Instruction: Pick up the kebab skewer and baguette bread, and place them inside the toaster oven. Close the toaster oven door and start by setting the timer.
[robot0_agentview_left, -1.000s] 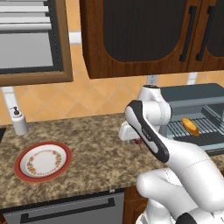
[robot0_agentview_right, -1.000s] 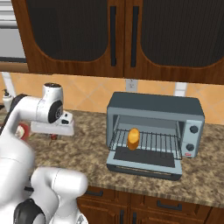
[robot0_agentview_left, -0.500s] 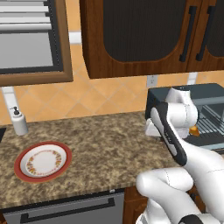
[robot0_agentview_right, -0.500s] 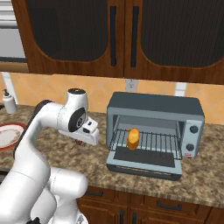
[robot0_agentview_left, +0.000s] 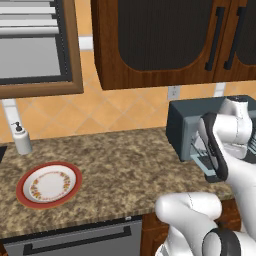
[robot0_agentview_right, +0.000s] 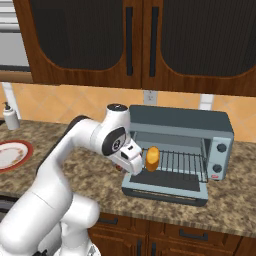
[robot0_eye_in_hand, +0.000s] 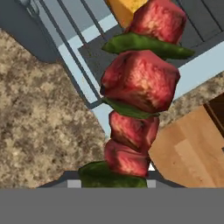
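Since the earlier frames we see that the arm has swung from the middle of the counter over to the toaster oven (robot0_agentview_right: 180, 150), and the gripper (robot0_agentview_right: 131, 161) now hangs at the left front corner of the oven, just above the left end of the lowered toaster oven door (robot0_agentview_right: 165, 187). The base has not driven; the plate and the cabinets keep their place in both base views.

In the hand view the gripper is clenched on the kebab skewer (robot0_eye_in_hand: 138, 87), which rises from between the fingers: red-brown meat chunks with green pieces between them. Behind the skewer we see the grey door panel, the bars of the wire rack (robot0_eye_in_hand: 65, 30) and a strip of speckled counter (robot0_eye_in_hand: 39, 122).

The baguette bread (robot0_agentview_right: 152, 158) already lies on the rack inside the oven, near its left side, just beside the gripper. The oven stands open, with two round knobs (robot0_agentview_right: 220, 157) on its right front.

Farther out, a red-rimmed plate (robot0_agentview_left: 49, 184) lies on the counter well to the left, and a white soap dispenser (robot0_agentview_left: 21, 139) stands behind it against the tiled wall. Dark wooden cabinets (robot0_agentview_right: 140, 42) hang above.
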